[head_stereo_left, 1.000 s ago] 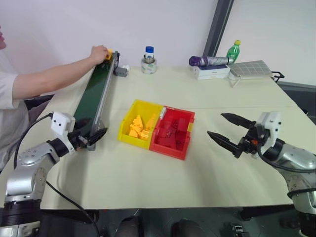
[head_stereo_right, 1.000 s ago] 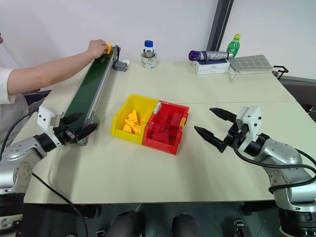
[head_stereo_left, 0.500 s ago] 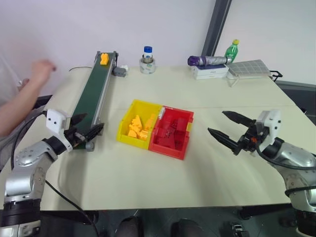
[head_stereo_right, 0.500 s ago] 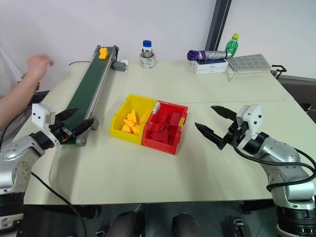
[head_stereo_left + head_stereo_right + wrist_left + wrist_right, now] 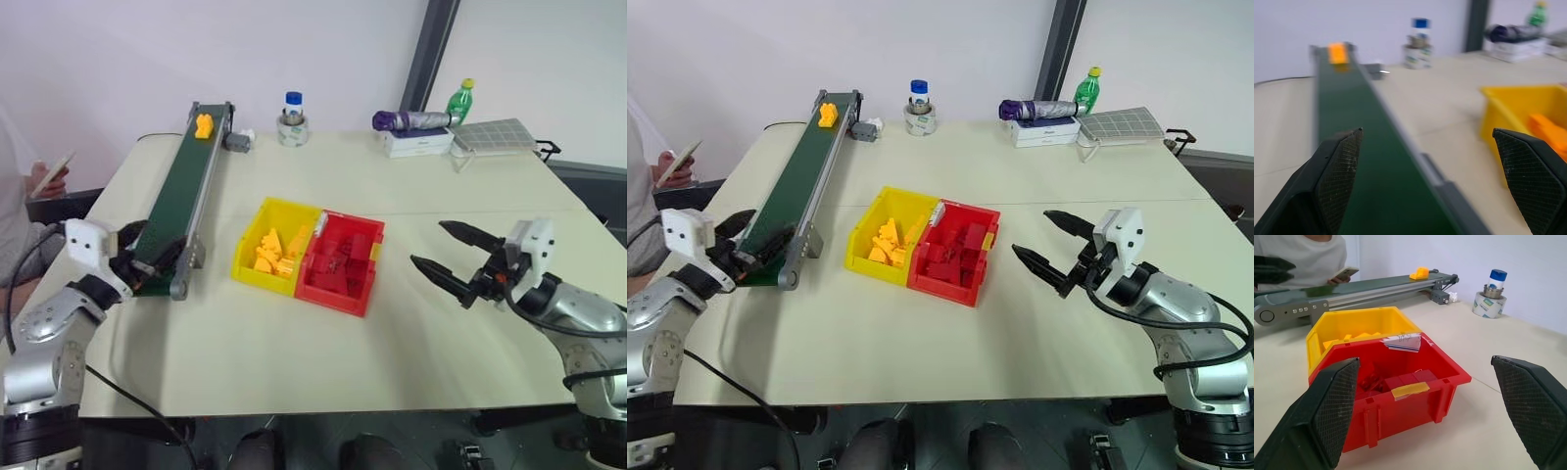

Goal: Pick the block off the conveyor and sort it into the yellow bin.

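Note:
The block [image 5: 204, 124], small and yellow-orange, sits at the far end of the dark green conveyor [image 5: 184, 201]; the left wrist view looks up the belt at the block [image 5: 1338, 52]. My left gripper [image 5: 154, 249] is open and empty at the belt's near end, pointing up the belt. The yellow bin [image 5: 249, 239] stands mid-table, joined to a red bin [image 5: 366, 278], and holds several yellow-orange pieces. Right of the bins, above the table, my right gripper [image 5: 428, 245] is open and empty, pointing at them.
A grey motor [image 5: 238, 143] juts from the conveyor's far end. Along the back edge stand a blue-capped bottle [image 5: 295, 117], a folded umbrella [image 5: 411, 120] on a white box, a green bottle [image 5: 462, 100] and a grey mat [image 5: 496, 134]. A person's hand with a phone [image 5: 49, 174] is at the left.
The person's hand let go of the block on the belt's far end and drew back to the left. My left gripper swung left to line up with the belt.

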`<state>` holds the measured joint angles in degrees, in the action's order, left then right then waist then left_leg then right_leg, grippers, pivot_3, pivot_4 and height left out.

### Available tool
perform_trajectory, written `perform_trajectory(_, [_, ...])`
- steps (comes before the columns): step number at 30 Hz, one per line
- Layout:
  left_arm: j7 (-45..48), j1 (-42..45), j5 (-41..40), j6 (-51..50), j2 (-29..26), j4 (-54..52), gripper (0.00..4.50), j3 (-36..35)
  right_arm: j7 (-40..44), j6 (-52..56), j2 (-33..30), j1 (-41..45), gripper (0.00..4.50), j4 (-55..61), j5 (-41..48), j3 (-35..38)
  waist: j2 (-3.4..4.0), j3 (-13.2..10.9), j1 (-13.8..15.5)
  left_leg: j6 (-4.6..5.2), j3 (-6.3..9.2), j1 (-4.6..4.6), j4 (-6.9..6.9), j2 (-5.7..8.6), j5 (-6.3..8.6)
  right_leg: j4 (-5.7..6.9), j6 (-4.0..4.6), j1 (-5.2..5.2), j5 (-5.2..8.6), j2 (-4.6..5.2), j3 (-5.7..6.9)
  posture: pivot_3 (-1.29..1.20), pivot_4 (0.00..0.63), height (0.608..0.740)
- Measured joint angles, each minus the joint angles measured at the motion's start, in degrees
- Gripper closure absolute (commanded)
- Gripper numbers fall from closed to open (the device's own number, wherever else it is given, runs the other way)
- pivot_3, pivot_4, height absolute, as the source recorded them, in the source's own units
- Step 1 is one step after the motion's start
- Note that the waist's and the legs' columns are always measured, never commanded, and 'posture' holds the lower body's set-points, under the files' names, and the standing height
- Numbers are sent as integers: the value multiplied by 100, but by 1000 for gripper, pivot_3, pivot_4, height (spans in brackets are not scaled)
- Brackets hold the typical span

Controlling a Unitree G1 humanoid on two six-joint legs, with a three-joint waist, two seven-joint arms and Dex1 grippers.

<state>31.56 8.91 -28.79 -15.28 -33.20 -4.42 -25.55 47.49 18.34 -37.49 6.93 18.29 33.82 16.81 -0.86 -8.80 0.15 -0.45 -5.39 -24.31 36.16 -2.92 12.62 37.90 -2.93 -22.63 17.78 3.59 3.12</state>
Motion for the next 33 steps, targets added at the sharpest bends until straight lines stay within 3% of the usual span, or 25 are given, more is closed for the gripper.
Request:
perform_trajectory(8, [-869,-493,120,-8,269,-334,29,-389,28,-12,1,16,47,-18,-27,-111,-2,-2,9,0,0,1,3,0,0,1,0,2,0,0,2,0,150,740])
perform_trajectory(33, [-1031,-301,9,-349,434,-478,29,-213,67,-110,36,53,47,-119,-131,-242,-8,-5,36,0,-3,1,3,1,0,0,3,3,-1,0,2,0,150,740])
